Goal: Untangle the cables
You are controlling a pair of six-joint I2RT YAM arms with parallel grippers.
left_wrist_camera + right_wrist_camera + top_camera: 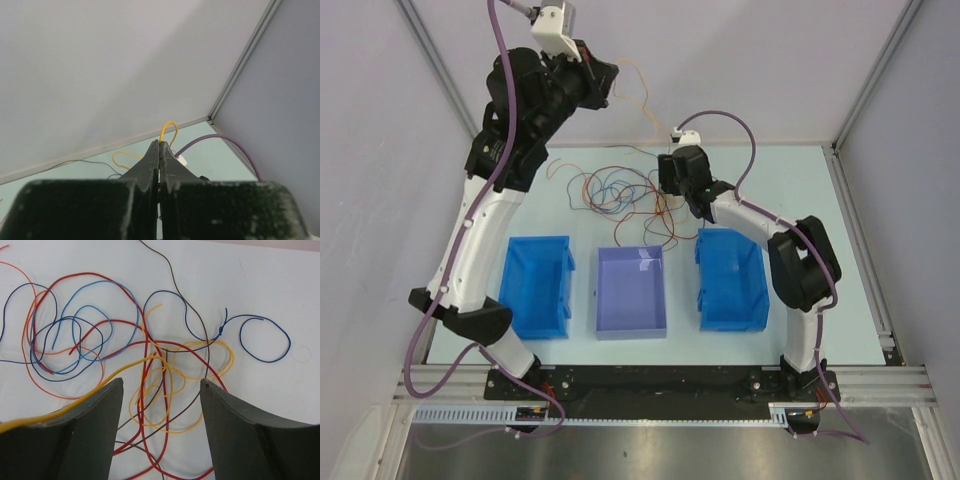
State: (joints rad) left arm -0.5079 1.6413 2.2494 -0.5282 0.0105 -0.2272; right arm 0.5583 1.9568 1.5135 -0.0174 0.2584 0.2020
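A loose tangle of thin cables (620, 190), red, navy, blue, orange, yellow and brown, lies on the pale table behind the bins. My left gripper (610, 82) is raised high at the back and shut on a yellow cable (167, 131), which trails down toward the pile. My right gripper (672, 180) is open and hovers low over the right side of the pile; in the right wrist view its fingers (95, 415) straddle yellow (165, 390), red (145, 355) and brown strands, and the lifted yellow cable (75, 407) crosses its left finger.
Three bins stand in a row near the front: blue left (536, 285), pale purple middle (631, 291), blue right (731, 279). The enclosure walls and corner post (240, 65) are close behind the left gripper. The right arm's purple hose (220, 140) arcs nearby.
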